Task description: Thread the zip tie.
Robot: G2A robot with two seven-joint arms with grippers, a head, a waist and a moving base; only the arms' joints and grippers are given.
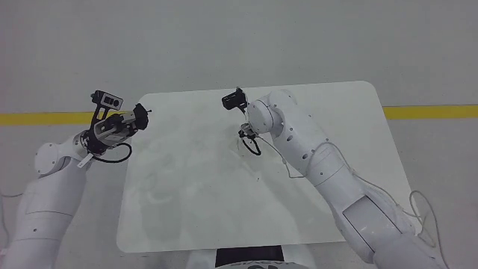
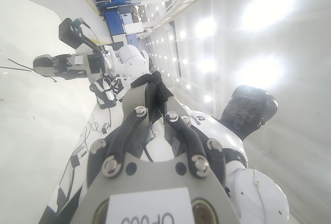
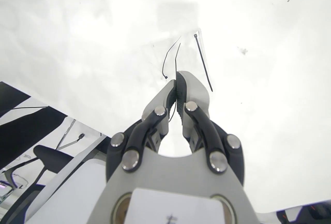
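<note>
My right gripper (image 3: 176,77) is shut on a thin black zip tie (image 3: 177,57), whose strap sticks out past the fingertips over the white table (image 1: 224,209). A curved black strand with a small head (image 3: 164,64) hangs beside the fingertips; I cannot tell whether it belongs to the same tie. This gripper (image 1: 243,131) sits over the table's far middle and also appears across the table as the right gripper (image 2: 38,67). My left gripper (image 1: 140,116) is at the table's far left corner, raised. Its fingers are pressed together, with black padding at the tips of the left gripper (image 2: 155,80).
A second straight black zip tie (image 3: 203,62) lies flat on the table just beyond my right gripper, beside what looks like a clear plastic sheet. The right arm (image 1: 314,157) stretches across the right half of the table. The table's left edge (image 1: 128,179) is close to my left arm.
</note>
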